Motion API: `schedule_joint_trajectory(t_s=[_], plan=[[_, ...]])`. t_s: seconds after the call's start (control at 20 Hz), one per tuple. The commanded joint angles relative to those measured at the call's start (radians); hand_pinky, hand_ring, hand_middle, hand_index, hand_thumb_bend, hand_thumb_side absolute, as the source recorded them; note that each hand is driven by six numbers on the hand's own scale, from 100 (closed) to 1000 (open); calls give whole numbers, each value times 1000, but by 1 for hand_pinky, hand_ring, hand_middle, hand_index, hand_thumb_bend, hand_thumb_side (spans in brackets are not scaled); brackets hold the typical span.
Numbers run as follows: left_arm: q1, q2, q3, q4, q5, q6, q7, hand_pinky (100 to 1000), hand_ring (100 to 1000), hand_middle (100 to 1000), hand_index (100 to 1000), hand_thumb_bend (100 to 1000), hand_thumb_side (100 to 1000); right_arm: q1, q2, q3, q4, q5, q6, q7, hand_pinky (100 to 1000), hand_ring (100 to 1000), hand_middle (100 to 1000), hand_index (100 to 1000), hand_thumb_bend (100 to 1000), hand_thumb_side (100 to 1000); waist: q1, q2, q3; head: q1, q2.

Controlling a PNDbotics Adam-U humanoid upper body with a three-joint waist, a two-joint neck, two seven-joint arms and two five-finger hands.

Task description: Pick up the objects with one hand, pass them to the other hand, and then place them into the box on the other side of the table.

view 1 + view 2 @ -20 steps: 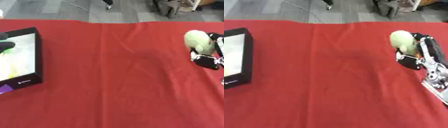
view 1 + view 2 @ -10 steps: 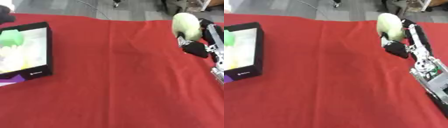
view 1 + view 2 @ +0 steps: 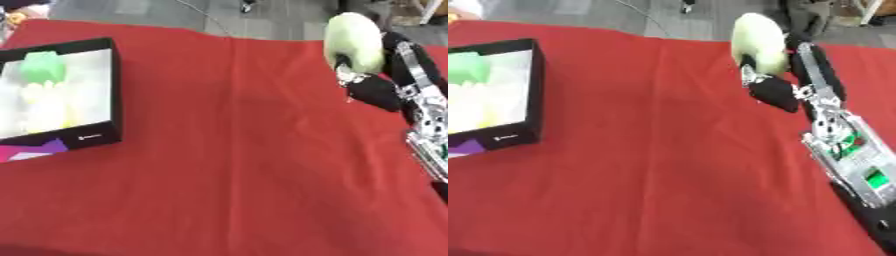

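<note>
A pale green, rounded object (image 3: 760, 41), perhaps a soft toy vegetable, sits at the upper right of the frame, lifted above the red surface (image 3: 245, 165). My right hand (image 3: 776, 90) has its fingers curled round the object's lower end. It looks light and squashy, so I judge a hold across its middle safest for the handover. The black box (image 3: 61, 92), already holding greenish items, lies at the far left. My left hand shows nowhere.
</note>
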Motion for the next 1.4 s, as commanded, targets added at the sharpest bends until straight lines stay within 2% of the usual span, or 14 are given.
schedule_joint_trajectory(t_s=[0.05, 0.3, 0.5, 0.75, 1.25, 1.4], plan=[[-45, 43, 0, -17, 3, 0, -12, 942, 797, 790, 798, 100, 609, -30, 28, 31, -20, 9, -12, -16, 717, 513, 469, 538, 100, 186, 4, -26, 2, 10, 10], [-130, 67, -14, -17, -1, 46, -36, 939, 800, 790, 797, 100, 605, -64, 75, 94, -20, 52, -17, -61, 716, 513, 471, 539, 100, 183, 6, -36, 5, 21, 21], [-211, 71, -45, -17, -21, 114, -81, 939, 804, 793, 799, 100, 607, -93, 92, 149, -20, 65, -2, -95, 716, 515, 473, 541, 100, 181, 10, -39, 12, 20, 24], [-293, 61, -92, -17, -51, 205, -144, 939, 806, 794, 802, 100, 625, -125, 112, 191, -20, 64, 31, -132, 715, 515, 474, 541, 100, 196, 14, -40, 23, 10, 27], [-444, 29, -178, -17, -139, 453, -291, 944, 816, 804, 824, 100, 724, -179, 137, 249, -20, 69, 76, -204, 711, 514, 473, 540, 100, 188, 23, -41, 48, -13, 32], [-477, 20, -203, -9, -169, 540, -340, 949, 823, 809, 840, 100, 786, -191, 143, 266, -20, 89, 100, -214, 689, 500, 460, 525, 100, 115, 25, -39, 56, -17, 33]])
